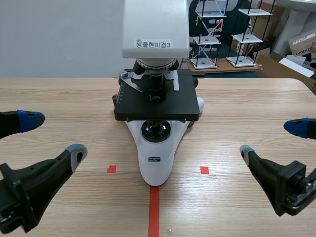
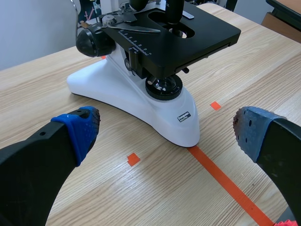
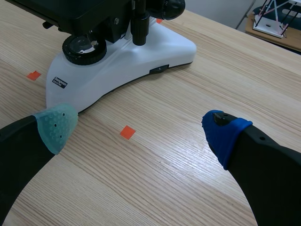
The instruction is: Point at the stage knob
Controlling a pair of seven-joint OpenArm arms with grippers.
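A white and black microscope [image 1: 155, 158] stands at the table's middle, with its black stage [image 1: 157, 101] above the base. The stage knob [image 3: 140, 24] is a slim black stem hanging under the stage on the microscope's right side, ahead of my right gripper [image 3: 138, 127]; in the scene view the knob [image 1: 190, 124] only just peeks out below the stage's corner. My left gripper [image 1: 53, 136] is open, low at the left, well short of the microscope. My right gripper [image 1: 272, 139] is open at the right, also apart from it. In the left wrist view, the left gripper [image 2: 164, 129] faces the base [image 2: 141, 101].
Large black focus knobs [image 2: 94, 41] [image 3: 169, 7] sit on both sides of the microscope body. Shelves with wire models [image 1: 210, 34] and cardboard boxes [image 1: 302, 42] stand beyond the table's far edge. Bare wood lies between each gripper and the microscope.
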